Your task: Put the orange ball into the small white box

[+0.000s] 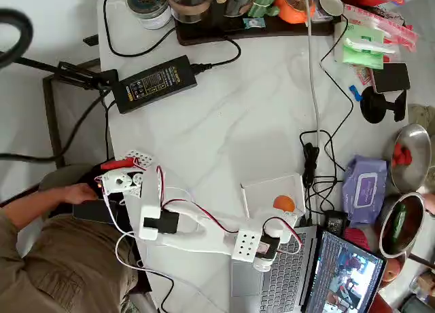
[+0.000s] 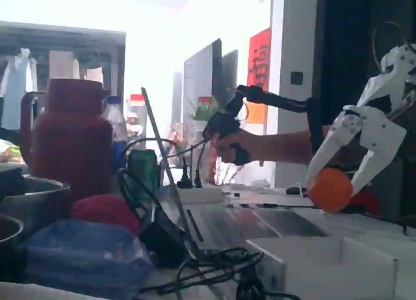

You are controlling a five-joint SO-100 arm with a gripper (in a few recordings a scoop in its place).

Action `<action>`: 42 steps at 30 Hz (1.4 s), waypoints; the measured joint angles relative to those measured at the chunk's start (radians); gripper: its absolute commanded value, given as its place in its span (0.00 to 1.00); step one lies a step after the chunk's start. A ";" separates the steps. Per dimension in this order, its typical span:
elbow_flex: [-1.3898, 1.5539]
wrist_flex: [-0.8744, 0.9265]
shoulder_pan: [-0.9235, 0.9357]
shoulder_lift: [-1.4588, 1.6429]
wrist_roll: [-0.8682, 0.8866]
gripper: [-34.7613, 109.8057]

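Note:
My white gripper (image 1: 285, 211) is shut on the orange ball (image 1: 284, 204), which sits between its two fingers. In the fixed view the ball (image 2: 331, 190) hangs a little above the small white box (image 2: 323, 269), held by the gripper (image 2: 333, 185) coming down from the upper right. From overhead the ball lies over the near right part of the box (image 1: 262, 189), just inside its rim. The box stands on the white table, against the laptop's edge.
An open laptop (image 1: 272, 286) lies just in front of the box. Black cables (image 1: 309, 157) and a purple wipes packet (image 1: 365, 184) are to its right, with metal bowls (image 1: 408, 150) beyond. A black power adapter (image 1: 153, 82) lies at the back left. A person sits at the left.

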 measured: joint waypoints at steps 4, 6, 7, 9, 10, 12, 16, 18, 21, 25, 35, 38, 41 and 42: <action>0.002 0.000 0.000 -0.057 0.000 0.34; 0.000 0.000 0.006 -0.104 0.003 0.34; 0.000 0.000 0.011 -0.123 0.002 0.34; -0.003 0.000 0.014 -0.156 0.005 0.34; -0.003 0.000 0.012 -0.158 0.000 0.34; -0.003 0.000 0.009 -0.160 0.002 0.34; -0.003 0.000 0.008 -0.161 0.000 0.34; -0.003 0.000 0.008 -0.163 0.000 0.34; -0.003 0.000 0.008 -0.163 0.000 0.37; -0.003 0.000 0.008 -0.163 0.002 0.45; -0.003 0.000 0.008 -0.161 0.006 0.51; -0.003 0.003 0.008 -0.161 0.006 0.50; -0.003 0.005 0.008 -0.161 0.006 0.50; -0.003 0.012 0.011 -0.161 0.006 0.50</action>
